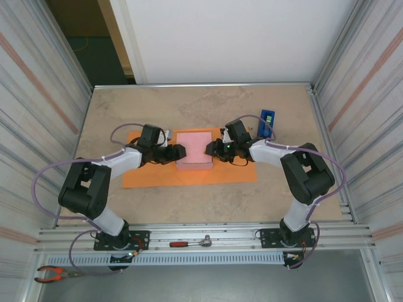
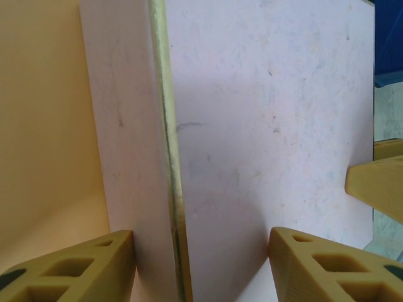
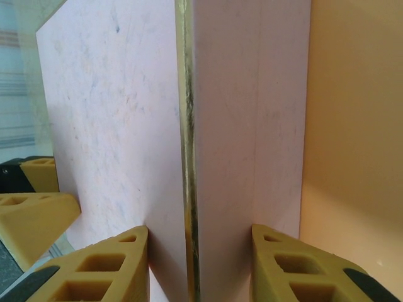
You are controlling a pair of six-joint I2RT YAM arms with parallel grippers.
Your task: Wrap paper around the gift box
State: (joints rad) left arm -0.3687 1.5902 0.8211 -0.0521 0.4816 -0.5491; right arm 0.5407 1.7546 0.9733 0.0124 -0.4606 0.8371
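Gift box point(image 1: 193, 148), pale pink, flat on the orange paper point(image 1: 157, 177), mid-way across the table point(image 1: 126, 113). Both arms are bent low and turned inward. The left gripper point(image 1: 181, 151) clasps the box's left edge and the right gripper point(image 1: 209, 148) its right edge. Wrist views add a gold strip point(image 3: 186, 157) along each clasped edge (yellow fingers point(image 2: 75, 270) astride it). The overhead view adds a blue dispenser point(image 1: 267, 123) just beyond the right gripper.

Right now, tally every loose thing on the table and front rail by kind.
Gift box: 1
Paper: 1
Tape dispenser: 1
Hand tools: 2, the red-handled ratchet and the pliers
Total: 5
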